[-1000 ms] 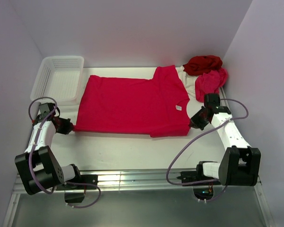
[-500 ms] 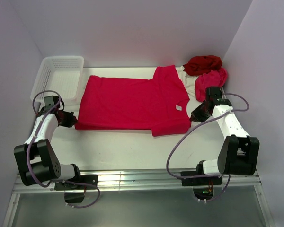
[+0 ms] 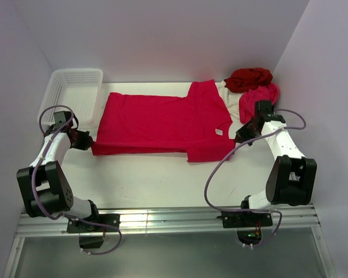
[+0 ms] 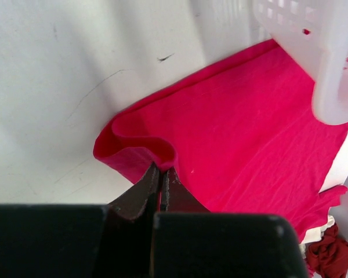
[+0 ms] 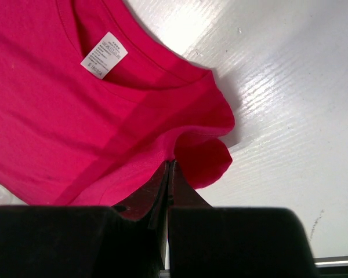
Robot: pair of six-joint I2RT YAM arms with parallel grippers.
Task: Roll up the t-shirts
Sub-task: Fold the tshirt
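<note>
Top external view shows the crimson t-shirt (image 3: 162,124) spread flat across the middle of the tabletop (image 3: 151,179), lying sideways with its hem toward 9 o'clock and its collar toward 3 o'clock. The dark red tee (image 3: 249,78), the pink-red tee (image 3: 256,99) and a whitish tee (image 3: 229,101) lie heaped at 2 o'clock, touching the crimson shirt's far sleeve. The white mesh basket (image 3: 78,71) stands at 10 o'clock, with the shirt's hem reaching just under its wall. I read the left gripper (image 3: 87,141) as holding the 6 o'clock hem corner. In the left wrist view its jaws are pressed together on a raised fold of crimson cloth. The right gripper (image 3: 242,137) is at the collar end. In the right wrist view its jaws pinch the bunched shoulder edge just below the neck label (image 5: 103,55). I judge the step in hand to be the first turn of the roll, with the 6 o'clock long edge gripped at both ends and lifted well clear of the table. The next move calls for carrying both ends toward 12 o'clock in step, low over the cloth. Uneven travel would probably skew the roll, and a high lift could drag the whole shirt.
</note>
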